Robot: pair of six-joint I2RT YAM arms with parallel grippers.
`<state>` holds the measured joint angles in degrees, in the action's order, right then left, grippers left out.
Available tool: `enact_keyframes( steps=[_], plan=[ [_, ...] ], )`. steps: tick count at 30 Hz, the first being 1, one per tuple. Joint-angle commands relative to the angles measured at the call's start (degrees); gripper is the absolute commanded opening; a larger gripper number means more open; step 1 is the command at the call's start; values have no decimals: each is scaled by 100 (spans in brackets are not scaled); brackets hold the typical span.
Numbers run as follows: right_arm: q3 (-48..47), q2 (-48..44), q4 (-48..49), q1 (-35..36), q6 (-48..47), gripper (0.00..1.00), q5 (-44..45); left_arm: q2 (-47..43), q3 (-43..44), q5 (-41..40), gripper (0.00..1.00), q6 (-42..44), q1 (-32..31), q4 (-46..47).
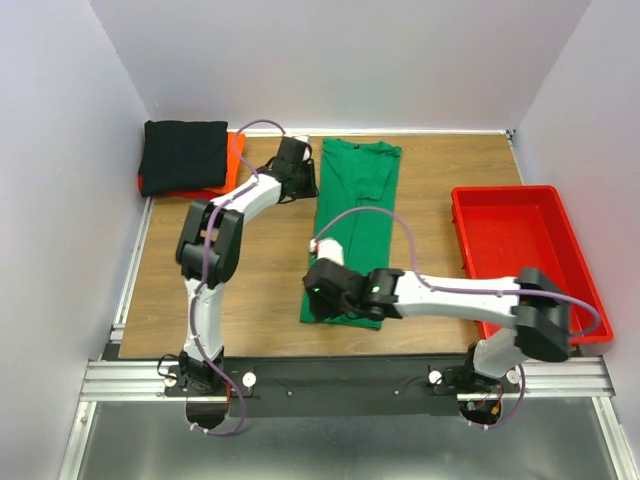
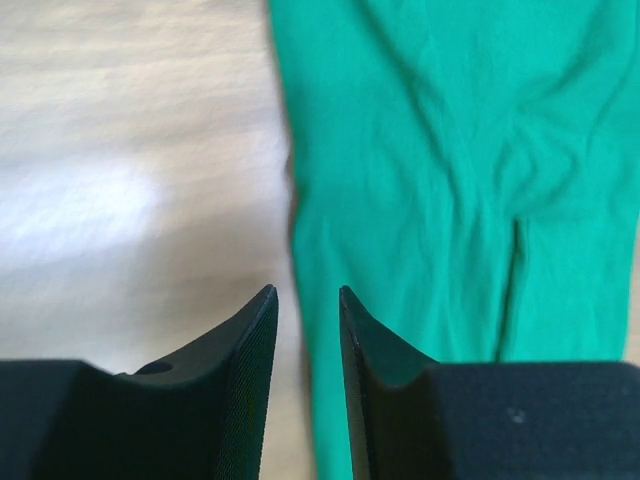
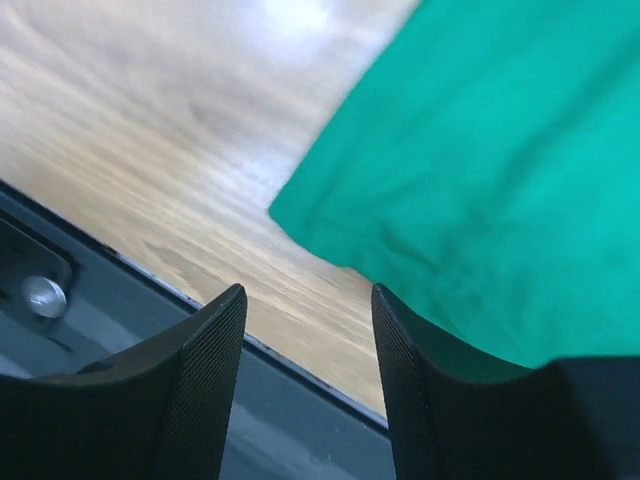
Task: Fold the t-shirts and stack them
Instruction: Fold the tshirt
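The bright green t-shirt (image 1: 355, 215) lies as a long narrow strip down the middle of the table. It fills the right of the left wrist view (image 2: 450, 150) and the upper right of the right wrist view (image 3: 500, 150). My left gripper (image 1: 303, 180) is at the shirt's far left edge, jaws a narrow gap apart (image 2: 307, 290) with nothing between them. My right gripper (image 1: 318, 295) hovers at the shirt's near left corner, open and empty (image 3: 308, 290). The folded black t-shirt (image 1: 184, 155) lies on the orange-red t-shirt (image 1: 233, 160) at the far left corner.
A rigid red plastic tray (image 1: 565, 215) stands at the right edge of the table. The black front rail (image 3: 80, 300) runs just beyond the shirt's near corner. White walls close in the back and both sides.
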<state>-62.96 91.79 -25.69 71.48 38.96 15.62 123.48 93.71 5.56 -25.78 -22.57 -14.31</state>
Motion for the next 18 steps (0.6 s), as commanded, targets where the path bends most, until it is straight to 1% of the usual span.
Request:
enact_keyframes(
  steps=[1,2,5,6,8,9,10,11,14,18],
  plan=[
    [538,-1063,-611,-414,647,59,793,-1184,-843,-310,38,-313,33,112],
    [844,-1223,-682,-512,865,57,829,-1612,-1385,-319,38,-392,24,286],
    [1399,-1873,-823,-968,1200,55,671,-2274,-2240,-398,37,-603,-2,534],
    [1609,-2040,-823,-1074,1297,53,549,-2693,-2809,-415,37,-647,-37,673],
    [2102,-2426,-823,-1364,1482,53,390,-3083,-3365,-424,37,-796,-116,780],
    [2225,-2525,-823,-1435,1544,52,276,-3406,-3873,-424,36,-840,-177,867],
    [2427,-2595,-823,-1575,1579,52,223,-3557,-4122,-433,36,-937,-300,903],
    [2498,-2692,-815,-1628,1623,52,170,-3811,-4559,-442,36,-998,-388,981],
    [2657,-2649,-797,-1839,1632,52,21,-4129,-5081,-398,36,-1200,-669,1070],
    [2806,-2421,-543,-2042,1553,52,-540,-4717,-5765,-372,36,-1455,-854,1070]
  ],
)
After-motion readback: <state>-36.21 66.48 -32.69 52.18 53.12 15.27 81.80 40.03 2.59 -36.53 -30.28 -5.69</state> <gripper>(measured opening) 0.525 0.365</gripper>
